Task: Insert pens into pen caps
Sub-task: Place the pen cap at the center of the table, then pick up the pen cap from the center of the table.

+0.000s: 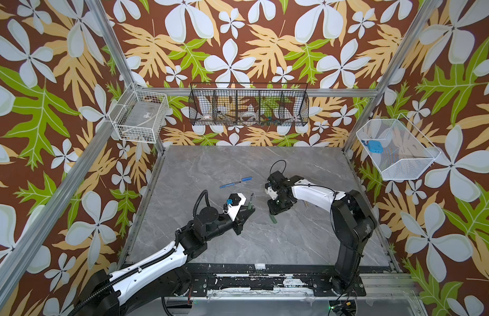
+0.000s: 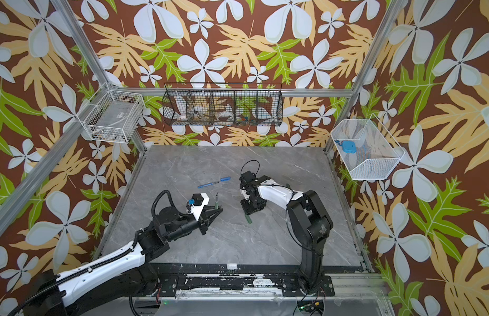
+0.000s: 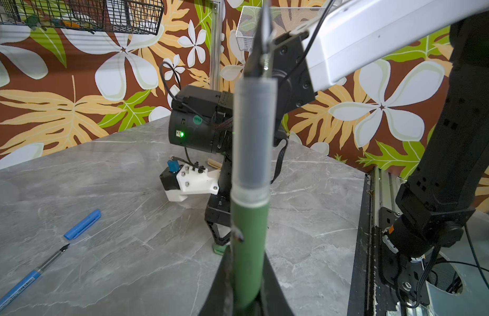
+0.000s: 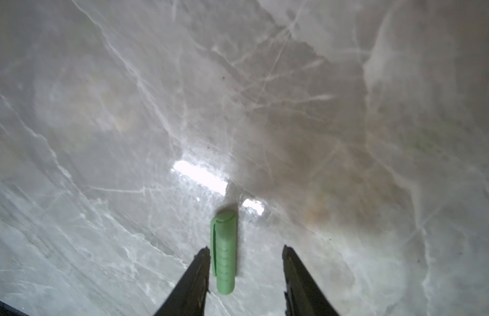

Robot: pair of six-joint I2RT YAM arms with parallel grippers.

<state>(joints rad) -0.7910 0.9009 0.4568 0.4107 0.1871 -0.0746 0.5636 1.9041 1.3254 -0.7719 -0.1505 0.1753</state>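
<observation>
My left gripper point(image 1: 249, 211) point(image 3: 246, 255) is shut on a dark green pen point(image 1: 251, 202) point(image 3: 250, 219), which it holds upright with the dark tip up. To its right, my right gripper point(image 1: 273, 212) point(image 4: 246, 247) points down at the table and stands open. A green pen cap point(image 4: 224, 254) point(image 1: 273, 219) lies flat on the table between its fingers, close beside one finger. Further back, a blue pen point(image 1: 229, 185) point(image 3: 21, 284) and a blue pen cap point(image 1: 246, 179) point(image 3: 82, 224) lie loose, nearly in line. A tan piece point(image 1: 306, 204) peeks from under the right arm.
A black wire basket point(image 1: 249, 106) hangs on the back wall. A white wire basket point(image 1: 139, 117) hangs at the left and a white mesh basket point(image 1: 396, 150) at the right. The grey marble table point(image 1: 238, 246) ends at a black rail in front.
</observation>
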